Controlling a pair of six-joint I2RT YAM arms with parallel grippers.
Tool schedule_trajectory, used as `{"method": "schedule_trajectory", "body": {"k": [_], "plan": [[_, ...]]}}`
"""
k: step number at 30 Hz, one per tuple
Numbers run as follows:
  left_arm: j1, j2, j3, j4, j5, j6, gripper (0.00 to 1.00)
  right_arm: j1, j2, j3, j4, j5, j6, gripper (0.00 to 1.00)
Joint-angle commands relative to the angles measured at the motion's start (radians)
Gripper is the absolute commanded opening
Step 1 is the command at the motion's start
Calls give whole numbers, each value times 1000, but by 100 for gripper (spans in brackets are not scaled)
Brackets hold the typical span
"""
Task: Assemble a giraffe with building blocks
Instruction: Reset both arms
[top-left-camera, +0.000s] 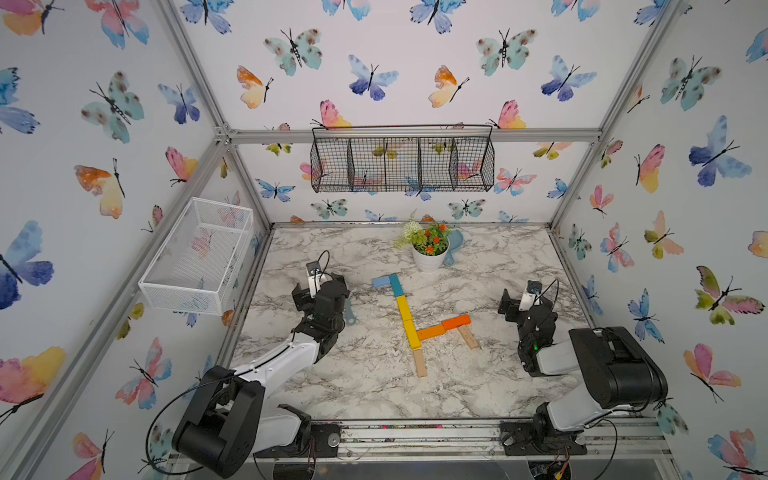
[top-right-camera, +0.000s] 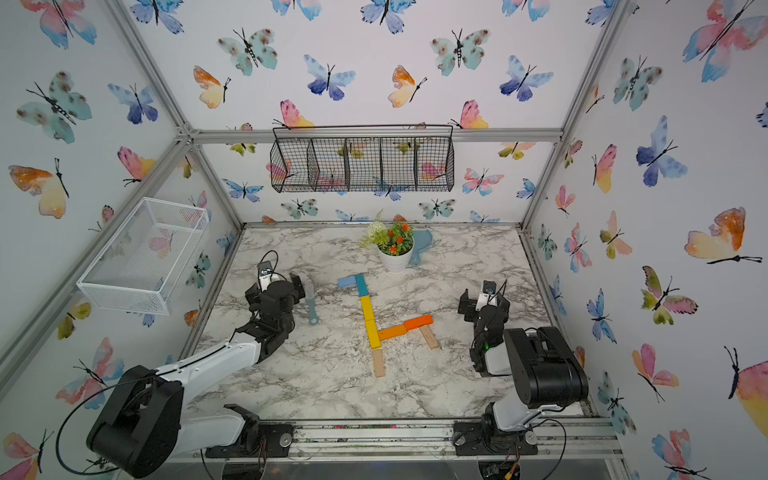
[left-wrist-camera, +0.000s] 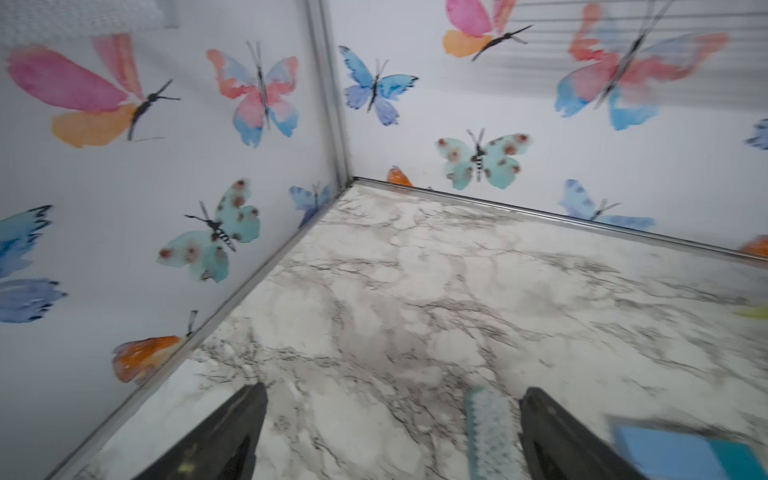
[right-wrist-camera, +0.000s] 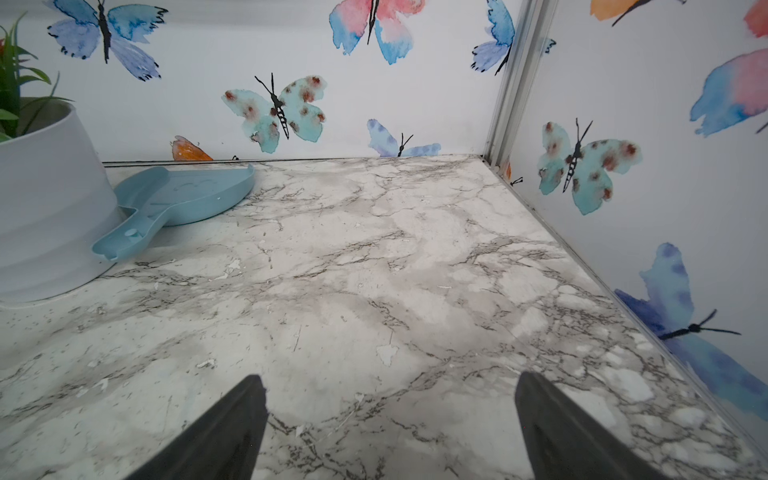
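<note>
Gaping wide, the left gripper (left-wrist-camera: 392, 390) hangs low over the marble table (left-wrist-camera: 415, 291) and grips nothing. A slim pale-teal brush (left-wrist-camera: 490, 432) lies on the table under the gap, close to one of the fingers (left-wrist-camera: 552, 432), though blur hides whether they touch. Just past that finger the wrist view catches the light-blue block (left-wrist-camera: 665, 453). Spread just as wide and empty, the right gripper (right-wrist-camera: 390, 378) hovers over bare marble on the opposite side, with a white plant pot (right-wrist-camera: 45, 199) and a blue dustpan (right-wrist-camera: 187, 195) side by side farther back. Between the two arms and apart from both, the giraffe (top-left-camera: 409, 328) lies flat near the middle of the table in both top views. The light-blue block forms the head, butted sideways against the teal block (top-left-camera: 396, 285), which runs on into two yellow blocks (top-left-camera: 404, 307) as the neck. Two orange blocks (top-left-camera: 431, 331) branch off the lower yellow one as the body. Two plain-wood blocks (top-left-camera: 419, 362) make the legs, one continuing below the yellow, one slanting from the far orange end. A white mesh basket (top-left-camera: 195, 257) hangs on the left wall and a black wire basket (top-left-camera: 401, 164) on the back wall.
</note>
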Motion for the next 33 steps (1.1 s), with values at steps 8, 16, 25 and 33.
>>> {"method": "schedule_trajectory", "body": {"k": [8, 16, 25, 33], "plan": [[213, 129, -470, 949, 381, 208, 98, -1, -8, 13, -3, -11, 2, 98], [277, 126, -347, 669, 474, 157, 98, -1, -7, 13, -3, -11, 2, 98], [276, 124, -345, 660, 474, 159, 98, 0, -6, 13, -1, -13, 1, 98], [276, 125, -344, 658, 475, 159, 98, -1, -6, 12, 0, -13, 1, 98]]}}
